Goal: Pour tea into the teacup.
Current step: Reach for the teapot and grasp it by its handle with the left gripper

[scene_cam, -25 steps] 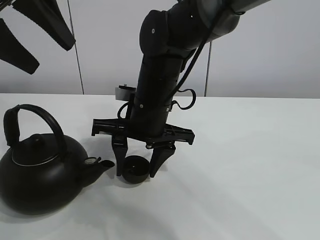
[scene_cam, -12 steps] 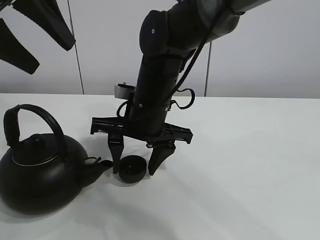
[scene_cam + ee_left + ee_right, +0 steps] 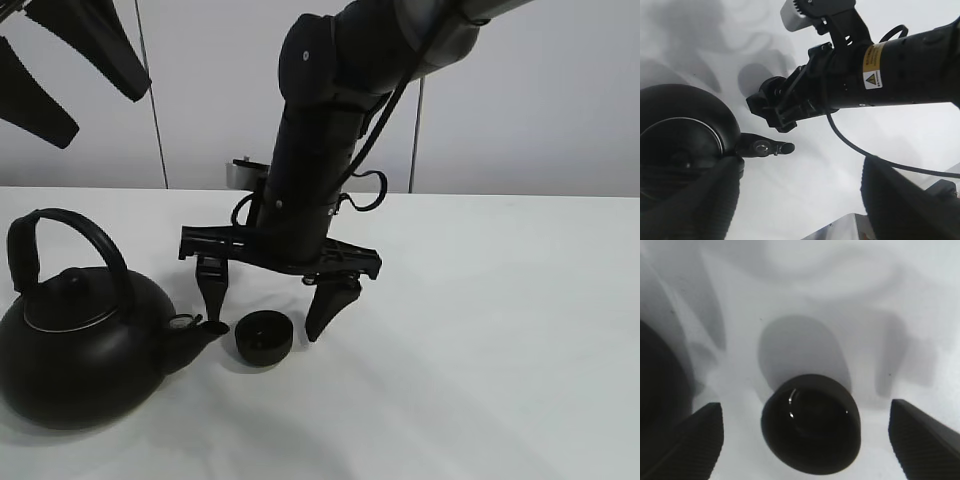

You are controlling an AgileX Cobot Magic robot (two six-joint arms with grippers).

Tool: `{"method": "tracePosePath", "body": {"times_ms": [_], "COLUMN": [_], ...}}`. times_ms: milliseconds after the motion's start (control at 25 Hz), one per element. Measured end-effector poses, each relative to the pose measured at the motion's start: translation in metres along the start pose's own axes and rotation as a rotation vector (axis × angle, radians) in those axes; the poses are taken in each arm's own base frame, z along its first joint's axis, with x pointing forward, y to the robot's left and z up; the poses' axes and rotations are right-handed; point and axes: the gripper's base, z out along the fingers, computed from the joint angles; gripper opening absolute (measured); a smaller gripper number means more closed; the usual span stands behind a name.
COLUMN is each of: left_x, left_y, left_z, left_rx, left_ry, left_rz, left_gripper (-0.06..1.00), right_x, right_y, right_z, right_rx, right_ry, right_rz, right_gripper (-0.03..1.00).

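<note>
The small matte black teacup (image 3: pixel 264 338) stands on the white table just right of the kettle's spout; it also shows in the right wrist view (image 3: pixel 810 431). The big round black kettle (image 3: pixel 78 342) with arched handle sits at the front left, also in the left wrist view (image 3: pixel 677 145). My right gripper (image 3: pixel 272 300) hangs open just above the teacup, fingers wide on either side and clear of it. In the right wrist view the right gripper (image 3: pixel 807 440) straddles the cup. My left gripper (image 3: pixel 70 75) is open and raised at the top left, high above the kettle.
The white table (image 3: pixel 500 350) runs to a pale wall behind. The right arm (image 3: pixel 320 150) leans down over the table's middle, its cable looping beside it. The kettle's spout (image 3: pixel 205 327) points at the teacup.
My right gripper has opened wider over the teacup, which stays on the table. The kettle and the left gripper have not moved.
</note>
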Motion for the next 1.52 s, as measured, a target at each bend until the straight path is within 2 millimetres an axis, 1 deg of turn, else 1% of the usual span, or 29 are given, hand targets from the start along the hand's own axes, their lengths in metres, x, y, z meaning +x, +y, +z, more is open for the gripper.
{"method": "tracePosePath", "body": {"times_ms": [120, 200, 280, 400, 440, 560, 640, 720, 840, 920, 1000, 1120, 1160, 1240, 1280, 1360, 1400, 1440, 1520], "left_x": [0.0, 0.0, 0.0, 0.0, 0.0, 0.0, 0.0, 0.0, 0.0, 0.0, 0.0, 0.0, 0.0, 0.0, 0.0, 0.0, 0.0, 0.0, 0.0], "left_y": [0.0, 0.0, 0.0, 0.0, 0.0, 0.0, 0.0, 0.0, 0.0, 0.0, 0.0, 0.0, 0.0, 0.0, 0.0, 0.0, 0.0, 0.0, 0.0], "left_z": [0.0, 0.0, 0.0, 0.0, 0.0, 0.0, 0.0, 0.0, 0.0, 0.0, 0.0, 0.0, 0.0, 0.0, 0.0, 0.0, 0.0, 0.0, 0.0], "left_rx": [0.0, 0.0, 0.0, 0.0, 0.0, 0.0, 0.0, 0.0, 0.0, 0.0, 0.0, 0.0, 0.0, 0.0, 0.0, 0.0, 0.0, 0.0, 0.0], "left_ry": [0.0, 0.0, 0.0, 0.0, 0.0, 0.0, 0.0, 0.0, 0.0, 0.0, 0.0, 0.0, 0.0, 0.0, 0.0, 0.0, 0.0, 0.0, 0.0], "left_rz": [0.0, 0.0, 0.0, 0.0, 0.0, 0.0, 0.0, 0.0, 0.0, 0.0, 0.0, 0.0, 0.0, 0.0, 0.0, 0.0, 0.0, 0.0, 0.0], "left_gripper": [0.5, 0.5, 0.5, 0.5, 0.5, 0.5, 0.5, 0.5, 0.5, 0.5, 0.5, 0.5, 0.5, 0.5, 0.5, 0.5, 0.5, 0.5, 0.5], "right_x": [-0.006, -0.011, -0.016, -0.024, -0.027, -0.031, -0.03, -0.026, -0.012, 0.003, 0.022, 0.065, 0.08, 0.116, 0.132, 0.168, 0.185, 0.199, 0.236], "right_y": [0.003, -0.001, -0.011, -0.038, -0.05, -0.091, -0.117, -0.14, -0.164, -0.18, -0.195, -0.213, -0.22, -0.225, -0.226, -0.218, -0.21, -0.203, -0.183], "right_z": [-0.018, -0.031, -0.044, -0.062, -0.068, -0.096, -0.122, -0.154, -0.216, -0.257, -0.298, -0.357, -0.372, -0.4, -0.407, -0.418, -0.422, -0.421, -0.421], "right_rx": [-0.004, 0.008, 0.034, 0.099, 0.124, 0.205, 0.275, 0.347, 0.468, 0.56, 0.631, 0.711, 0.732, 0.765, 0.779, 0.79, 0.788, 0.775, 0.732], "right_ry": [-0.045, -0.065, -0.078, -0.104, -0.111, -0.113, -0.123, -0.162, -0.274, -0.34, -0.414, -0.529, -0.556, -0.616, -0.628, -0.661, -0.684, -0.695, -0.756], "right_rz": [-0.016, -0.018, -0.007, 0.02, 0.037, 0.098, 0.123, 0.141, 0.152, 0.167, 0.203, 0.288, 0.327, 0.393, 0.421, 0.449, 0.452, 0.446, 0.424], "right_gripper": [0.62, 0.62, 0.62, 0.62, 0.62, 0.62, 0.62, 0.62, 0.62, 0.62, 0.62, 0.62, 0.62, 0.62, 0.62, 0.62, 0.62, 0.62, 0.62]}}
